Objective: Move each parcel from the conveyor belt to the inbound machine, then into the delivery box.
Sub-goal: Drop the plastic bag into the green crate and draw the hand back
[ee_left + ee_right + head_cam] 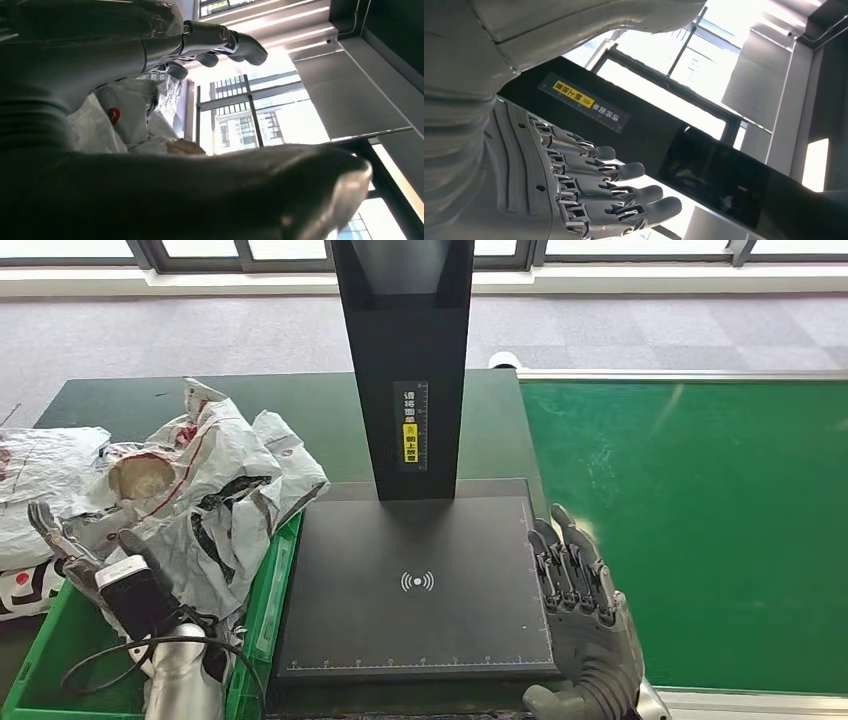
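- Parcel (215,490): I see a crumpled white plastic mailer with red and black print lying on top of the green delivery box (262,605), at about 9 o'clock from the inbound machine. A second white bag (40,475) lies at its 9 o'clock, on the dark green table (300,405).
- Left hand (85,550): I see it at the parcel's 7 o'clock, above the box, with its fingers (235,42) extended and spread. In my left wrist view the white plastic sits between thumb and fingers; I cannot tell whether anything is gripped.
- Right hand (580,585): released, flat, fingers (624,192) straight and side by side, grasping nothing. It sits just beside the 3 o'clock edge of the inbound machine's black scanning plate (415,585).
- Inbound machine: the plate carries a white wireless symbol at its centre. A black upright column (405,360) with a yellow label rises from its 12 o'clock edge.
- Conveyor belt (700,530): green surface at 3 o'clock of the machine, with the right hand between the two.
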